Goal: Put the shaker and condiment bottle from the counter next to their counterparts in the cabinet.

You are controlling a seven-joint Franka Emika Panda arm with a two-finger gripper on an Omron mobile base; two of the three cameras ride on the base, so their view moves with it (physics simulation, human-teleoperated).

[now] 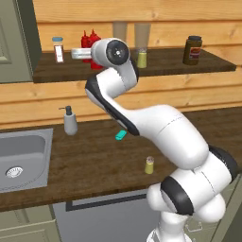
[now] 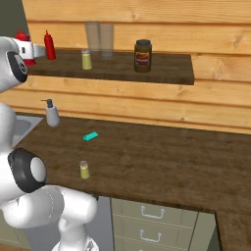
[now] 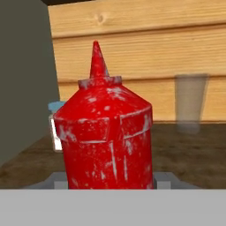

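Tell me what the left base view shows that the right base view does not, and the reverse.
Left base view: the sink with its drain, and the clear jar with a blue lid. Right base view: two drawer fronts with handles under the counter. Both: the shaker on the counter, the soap dispenser, the dark jar, and the condiment bottle up at the shelf.

You get even, bright, diffuse light with no glare. Shadows are faint beneath the soap dispenser (image 1: 70, 121) on the surface (image 1: 94, 160). Behind the red bottle (image 3: 106, 137), the glass (image 3: 190, 103) looks soft and hazy. Edges render slightly blurred.
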